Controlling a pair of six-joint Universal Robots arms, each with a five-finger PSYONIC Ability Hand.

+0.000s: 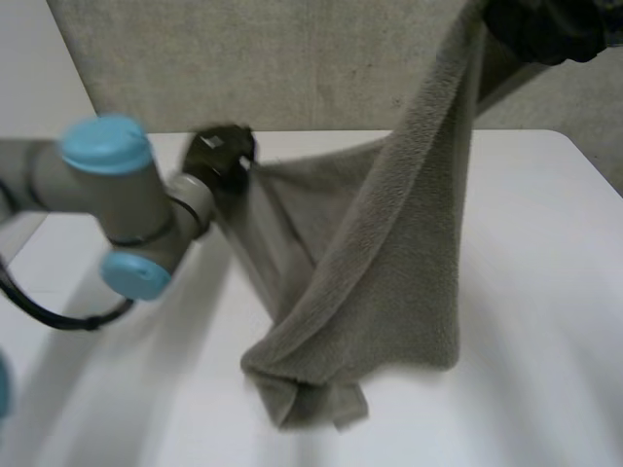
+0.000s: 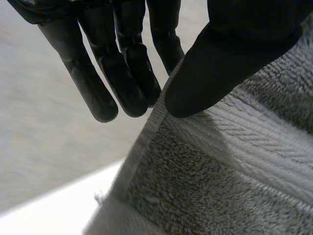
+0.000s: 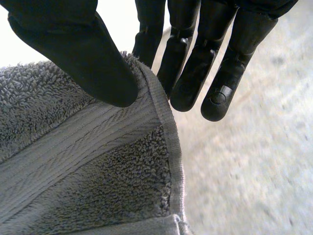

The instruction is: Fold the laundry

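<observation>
One grey terry towel (image 1: 389, 282) hangs in the air over the white table (image 1: 545, 292). Its long axis runs steeply down from the view's upper right to a bunched lower end that hangs above the tabletop near the middle. A second stretch of it pulls sideways to the left, taut and nearly level.

The right hand (image 1: 550, 27) is raised high and carries the top of the towel. In its wrist view the thumb (image 3: 83, 63) presses the hemmed edge against straight fingers (image 3: 195, 73) behind the cloth. The left hand (image 1: 222, 154) is lower, just above the table's far side, and pinches another part of the hem between thumb (image 2: 220, 63) and fingers (image 2: 122, 83).

The left arm (image 1: 107, 185) reaches across the near left of the table. A grey felt-like panel (image 1: 243, 58) stands behind the table. In all there are one towel, two hands and one table.
</observation>
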